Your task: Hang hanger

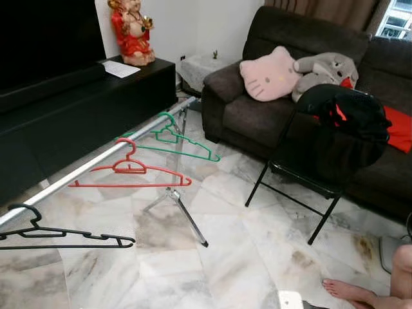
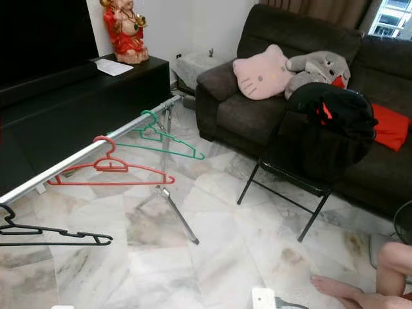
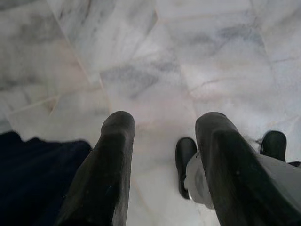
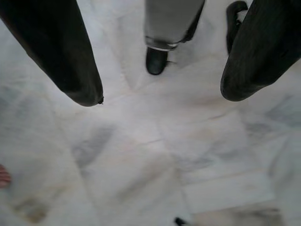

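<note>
Both claws hang idle over the marble floor (image 1: pixel 244 257): the left gripper (image 3: pixel 162 136) has its two black fingers spread apart with bare tile between them, and the right gripper (image 4: pixel 160 96) is likewise spread wide, holding nothing.

Across the upper right of the head view sits a dark sofa (image 1: pixel 270 109), with a black TV cabinet (image 1: pixel 84 109) along the upper left. A silver rail (image 1: pixel 96 161) runs diagonally from the lower left edge up toward centre frame, standing on a folding leg stand (image 1: pixel 183 215). In front of the sofa, right of centre, is a black folding chair (image 1: pixel 322 148) draped with dark clothing. On the sofa lie a pink cat-face cushion (image 1: pixel 267 74) and a grey plush toy (image 1: pixel 325 69). Three hangers are hooked on the rail: a black hanger (image 1: pixel 61 235) at lower left, a red hanger (image 1: pixel 132 170) mid-rail, a green hanger (image 1: pixel 174 138) nearest centre. A red figurine (image 1: pixel 132 29) stands on the cabinet, top left. A person's bare foot (image 1: pixel 351 293) shows at lower right.
</note>
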`<state>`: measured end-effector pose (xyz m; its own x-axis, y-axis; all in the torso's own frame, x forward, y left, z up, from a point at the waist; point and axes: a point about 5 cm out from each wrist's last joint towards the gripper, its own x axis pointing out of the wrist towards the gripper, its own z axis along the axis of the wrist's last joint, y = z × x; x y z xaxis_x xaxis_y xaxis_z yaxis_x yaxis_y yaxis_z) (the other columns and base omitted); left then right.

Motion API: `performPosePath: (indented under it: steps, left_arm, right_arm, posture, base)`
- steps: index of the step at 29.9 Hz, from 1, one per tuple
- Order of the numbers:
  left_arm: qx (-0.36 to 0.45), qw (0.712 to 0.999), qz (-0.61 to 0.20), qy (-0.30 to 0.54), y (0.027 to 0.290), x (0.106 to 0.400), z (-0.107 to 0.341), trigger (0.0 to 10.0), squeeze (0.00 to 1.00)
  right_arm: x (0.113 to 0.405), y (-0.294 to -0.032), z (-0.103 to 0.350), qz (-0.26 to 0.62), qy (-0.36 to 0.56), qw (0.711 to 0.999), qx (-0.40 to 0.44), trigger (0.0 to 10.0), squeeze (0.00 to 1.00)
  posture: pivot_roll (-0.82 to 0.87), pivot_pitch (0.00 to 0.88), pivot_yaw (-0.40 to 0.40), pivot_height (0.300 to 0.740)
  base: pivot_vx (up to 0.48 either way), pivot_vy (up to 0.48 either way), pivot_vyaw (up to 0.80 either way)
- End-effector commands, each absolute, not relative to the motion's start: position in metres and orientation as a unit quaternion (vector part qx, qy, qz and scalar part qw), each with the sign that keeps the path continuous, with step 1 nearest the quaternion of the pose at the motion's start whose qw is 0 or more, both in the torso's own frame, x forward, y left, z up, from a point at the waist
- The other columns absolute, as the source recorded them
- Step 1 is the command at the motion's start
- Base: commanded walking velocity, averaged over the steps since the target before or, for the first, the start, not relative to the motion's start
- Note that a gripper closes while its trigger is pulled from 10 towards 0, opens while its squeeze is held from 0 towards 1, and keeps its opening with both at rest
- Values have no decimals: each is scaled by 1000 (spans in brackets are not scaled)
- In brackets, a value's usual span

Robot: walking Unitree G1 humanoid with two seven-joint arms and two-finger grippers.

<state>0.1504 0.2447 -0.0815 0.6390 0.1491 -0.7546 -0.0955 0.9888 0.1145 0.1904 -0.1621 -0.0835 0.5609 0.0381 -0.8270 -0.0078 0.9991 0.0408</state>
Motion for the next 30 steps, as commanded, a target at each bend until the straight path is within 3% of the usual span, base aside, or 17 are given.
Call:
performPosePath:
  steps: [1, 12, 30]
  left_arm:
    - [33, 909, 63, 411, 240, 161, -79, 10000, 0]
    - [37, 911, 48, 407, 234, 167, -78, 10000, 0]
    - [33, 906, 50, 420, 238, 151, -83, 10000, 0]
  right_arm:
    - [192, -169, -82, 5, 464, 886, 15, 10000, 0]
    - [193, -168, -82, -10, 459, 888, 25, 10000, 0]
    - [193, -168, -82, -13, 460, 888, 26, 10000, 0]
  posture:
    - [142, 0, -25, 740]
    - [117, 0, -13, 740]
    - [116, 0, -13, 740]
  base:
    - [0, 0, 0]
    - [0, 0, 0]
    - [0, 0, -714]
